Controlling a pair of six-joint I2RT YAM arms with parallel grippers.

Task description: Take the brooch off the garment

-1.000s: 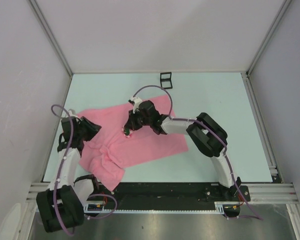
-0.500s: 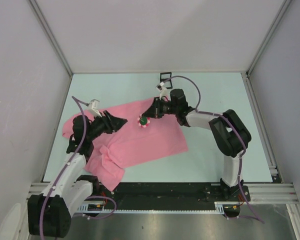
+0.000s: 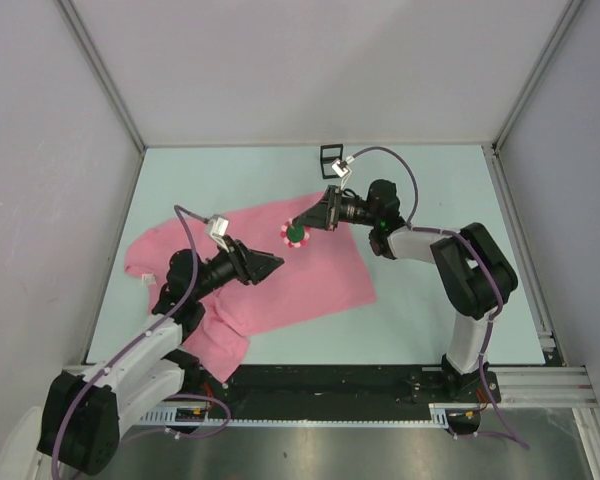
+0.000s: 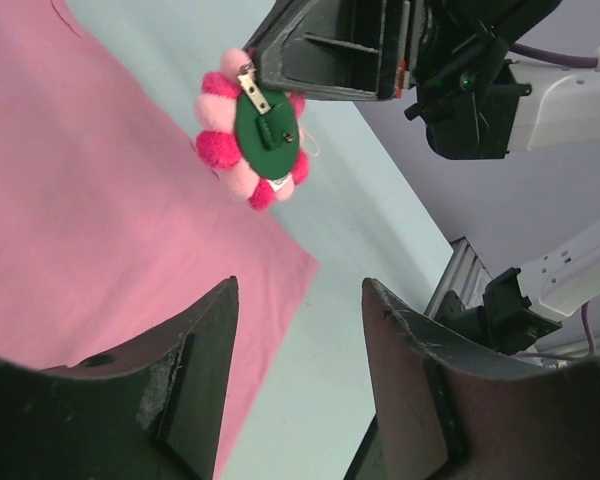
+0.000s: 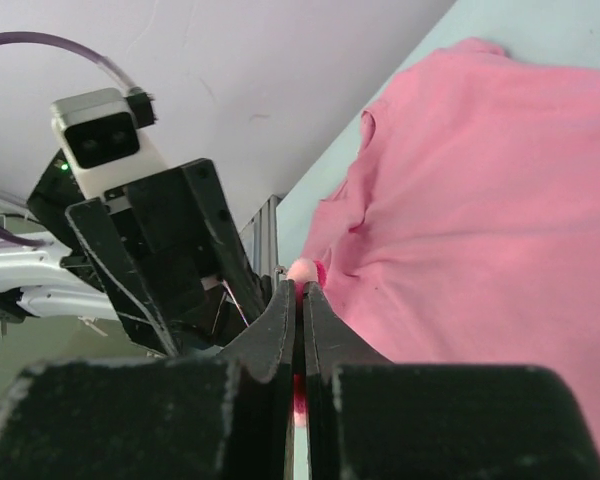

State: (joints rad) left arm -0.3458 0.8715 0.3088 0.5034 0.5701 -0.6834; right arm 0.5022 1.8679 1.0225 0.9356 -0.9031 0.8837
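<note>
The brooch (image 3: 295,234), a small flower with pink petals, is pinched in my shut right gripper (image 3: 306,224) and hangs high above the garment (image 3: 320,285), clear of it. In the left wrist view the brooch (image 4: 255,130) shows its green back and metal pin, hanging from the right fingers (image 4: 330,55) above the pink garment (image 4: 80,200). In the right wrist view only a petal tip of the brooch (image 5: 303,269) shows between the closed jaws, over the garment (image 5: 480,200). My left gripper (image 3: 274,265) is open and empty (image 4: 300,290), high over the garment, pointing at the brooch.
A small black square frame box (image 3: 331,158) stands at the back of the table, behind the right gripper. The garment's rumpled, folded end (image 3: 215,345) lies near the left arm's base. Walls enclose the table on three sides.
The right gripper has lifted the brooch off the garment and drawn back to the right. The left gripper has opened wider and swung right toward the brooch.
</note>
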